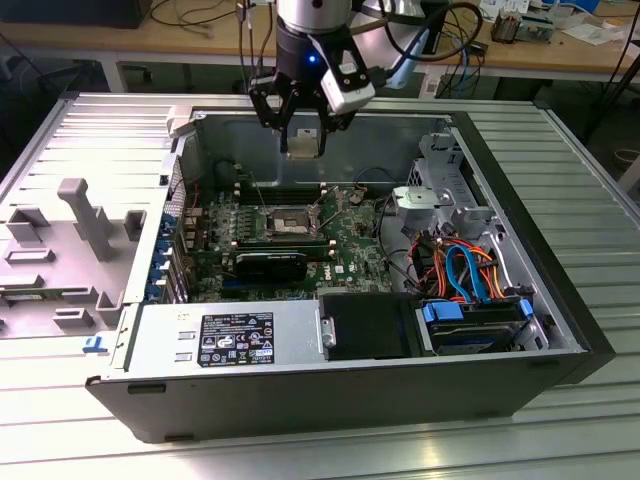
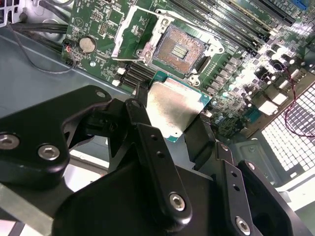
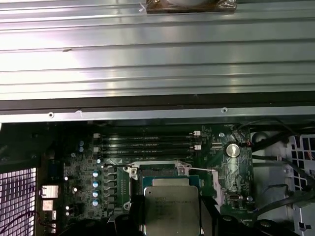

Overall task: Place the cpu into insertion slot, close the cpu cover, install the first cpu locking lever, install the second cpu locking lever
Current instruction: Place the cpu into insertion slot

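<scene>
Status: cpu [image 2: 174, 110] clamped between the fingers of the gripper [image 1: 303, 138], held in the air above the insertion slot [image 2: 178, 49], not yet seated. Slot bare; cpu cover [image 2: 123, 33] swung open beside it. All four steps look outstanding. Count: one cpu, one slot, one cover, one gripper.

gripper [image 1: 303, 138]: 1 | chip [image 2: 174, 110]: 1 | socket [image 2: 178, 48]: 1 | cover frame [image 2: 122, 33]: 1 | green board [image 1: 355, 235]: 1 | coin battery [image 2: 87, 44]: 1 | computer case [image 1: 300, 390]: 1 | power supply [image 1: 230, 340]: 1
</scene>
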Robot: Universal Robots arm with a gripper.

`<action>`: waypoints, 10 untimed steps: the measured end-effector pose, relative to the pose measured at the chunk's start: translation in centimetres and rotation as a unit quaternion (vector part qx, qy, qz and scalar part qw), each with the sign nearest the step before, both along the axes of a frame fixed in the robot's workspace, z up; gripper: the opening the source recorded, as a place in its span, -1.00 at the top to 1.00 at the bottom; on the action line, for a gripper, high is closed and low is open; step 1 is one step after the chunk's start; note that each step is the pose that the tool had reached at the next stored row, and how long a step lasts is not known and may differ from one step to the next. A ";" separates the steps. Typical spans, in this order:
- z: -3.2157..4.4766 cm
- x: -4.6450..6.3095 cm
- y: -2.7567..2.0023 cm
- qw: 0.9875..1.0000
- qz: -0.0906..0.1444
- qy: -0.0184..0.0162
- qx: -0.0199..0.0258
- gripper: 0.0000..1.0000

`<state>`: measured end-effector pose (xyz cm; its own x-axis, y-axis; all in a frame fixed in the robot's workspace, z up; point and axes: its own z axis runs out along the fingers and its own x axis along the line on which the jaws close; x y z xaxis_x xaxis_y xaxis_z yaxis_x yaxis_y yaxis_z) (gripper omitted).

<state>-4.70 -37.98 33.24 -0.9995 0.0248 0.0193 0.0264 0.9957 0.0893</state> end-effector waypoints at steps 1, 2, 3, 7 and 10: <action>-0.04 0.0 -0.03 1.000 0.000 0.000 0.000 -0.08; -0.08 0.0 -0.05 1.000 0.000 0.000 0.000 -0.08; -0.12 0.0 -0.08 1.000 0.000 0.000 0.000 -0.08; -0.46 0.0 -0.22 1.000 0.000 0.000 0.000 -0.08; -0.71 0.0 -0.30 1.000 0.000 0.000 0.000 -0.08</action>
<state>-4.72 -38.28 32.53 -0.9995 0.0248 0.0193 0.0264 0.9957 0.0893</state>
